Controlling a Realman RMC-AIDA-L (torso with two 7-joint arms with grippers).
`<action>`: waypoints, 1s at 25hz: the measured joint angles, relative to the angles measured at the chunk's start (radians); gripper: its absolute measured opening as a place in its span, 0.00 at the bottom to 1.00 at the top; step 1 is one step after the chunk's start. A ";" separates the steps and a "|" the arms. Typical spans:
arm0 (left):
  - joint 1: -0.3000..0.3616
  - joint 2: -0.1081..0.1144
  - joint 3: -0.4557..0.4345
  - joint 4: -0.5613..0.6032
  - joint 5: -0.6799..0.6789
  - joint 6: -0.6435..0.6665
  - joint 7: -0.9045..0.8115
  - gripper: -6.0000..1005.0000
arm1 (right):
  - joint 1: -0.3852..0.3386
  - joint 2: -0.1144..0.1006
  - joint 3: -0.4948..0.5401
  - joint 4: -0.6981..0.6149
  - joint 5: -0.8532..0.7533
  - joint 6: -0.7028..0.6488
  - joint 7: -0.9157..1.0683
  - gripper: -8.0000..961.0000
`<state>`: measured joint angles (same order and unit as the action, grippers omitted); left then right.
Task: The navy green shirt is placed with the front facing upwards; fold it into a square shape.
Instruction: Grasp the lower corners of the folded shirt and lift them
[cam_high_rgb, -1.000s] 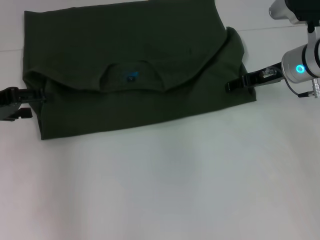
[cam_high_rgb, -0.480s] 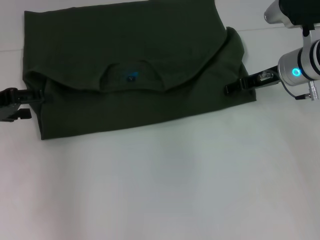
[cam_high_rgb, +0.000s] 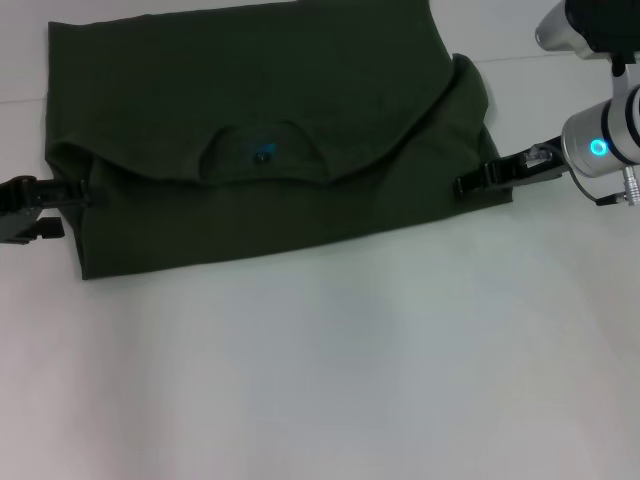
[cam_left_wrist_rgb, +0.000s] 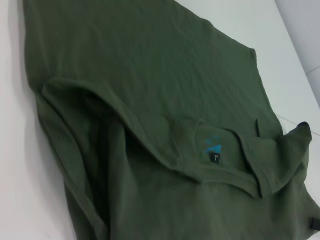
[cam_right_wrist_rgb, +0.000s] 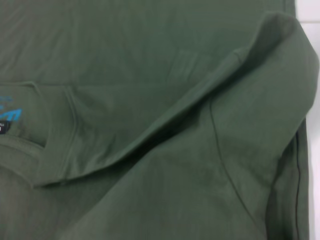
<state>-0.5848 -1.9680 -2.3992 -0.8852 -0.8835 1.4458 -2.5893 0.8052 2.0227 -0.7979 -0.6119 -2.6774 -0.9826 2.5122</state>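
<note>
Head view: tools (cam_high_rgb: 478, 183) flanking shirt (cam_high_rgb: 270, 130), apparently.

Folded navy green shirt (cam_high_rgb: 270, 150) on table (cam_high_rgb: 330, 380); left hand (cam_high_rgb: 70, 195), right hand (cam_high_rgb: 470, 182) at its ends.

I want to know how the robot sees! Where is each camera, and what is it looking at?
Head view: up high, looking down at the navy green shirt; left gripper and right gripper show at its edges.
Left wrist view: beside the shirt, no fingers visible.
Right wrist view: close over the shirt, no fingers visible.
All share the neck label.
</note>
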 joint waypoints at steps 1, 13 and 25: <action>0.000 0.000 0.000 0.000 0.000 0.001 0.000 0.94 | 0.000 -0.002 0.001 -0.002 0.001 -0.007 0.001 0.73; -0.003 -0.003 -0.002 -0.002 -0.003 0.008 -0.001 0.93 | -0.007 -0.015 0.002 -0.010 0.003 -0.045 0.004 0.41; -0.006 0.002 0.005 0.021 0.005 0.008 -0.004 0.91 | -0.014 -0.032 0.007 -0.020 0.006 -0.074 0.016 0.08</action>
<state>-0.5906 -1.9664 -2.3944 -0.8637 -0.8786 1.4543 -2.5933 0.7915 1.9909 -0.7904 -0.6318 -2.6717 -1.0563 2.5280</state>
